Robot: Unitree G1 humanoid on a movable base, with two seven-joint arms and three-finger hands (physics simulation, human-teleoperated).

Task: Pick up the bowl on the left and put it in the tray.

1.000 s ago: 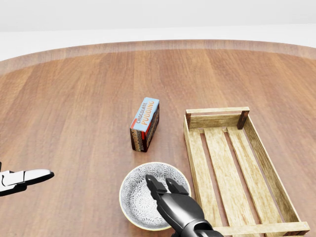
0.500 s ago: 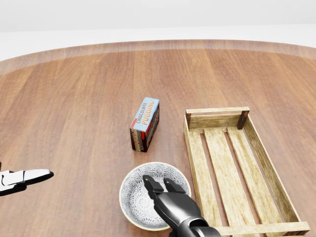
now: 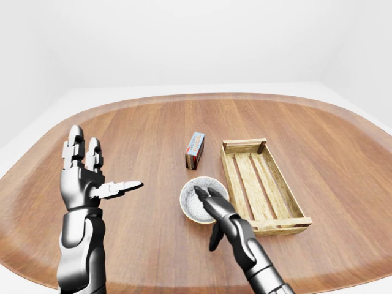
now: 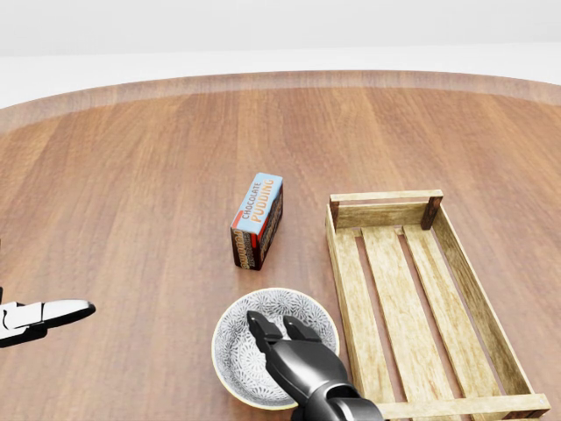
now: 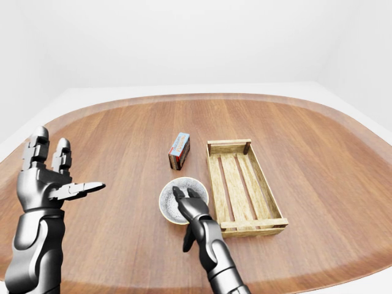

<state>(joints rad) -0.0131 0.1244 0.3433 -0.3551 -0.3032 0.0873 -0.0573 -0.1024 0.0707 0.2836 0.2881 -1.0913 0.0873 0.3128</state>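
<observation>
Head view, patterned round bowl (image 4: 230,345), slatted wooden tray (image 4: 387,196)

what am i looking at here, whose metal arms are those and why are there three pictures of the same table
These are simulator renders of a humanoid robot, taken by cameras on its own head, so the grey arms are the robot's. Two pictures are its left and right eyes, wide enough to show both arms. The third, the head view, looks down closer at the wooden table.

The left hand is raised with fingers spread, holding nothing. The right hand reaches over a patterned bowl, fingers open, not gripping it. Right of the bowl lies an empty wooden tray. Above the bowl in the view is a pudding box.
</observation>
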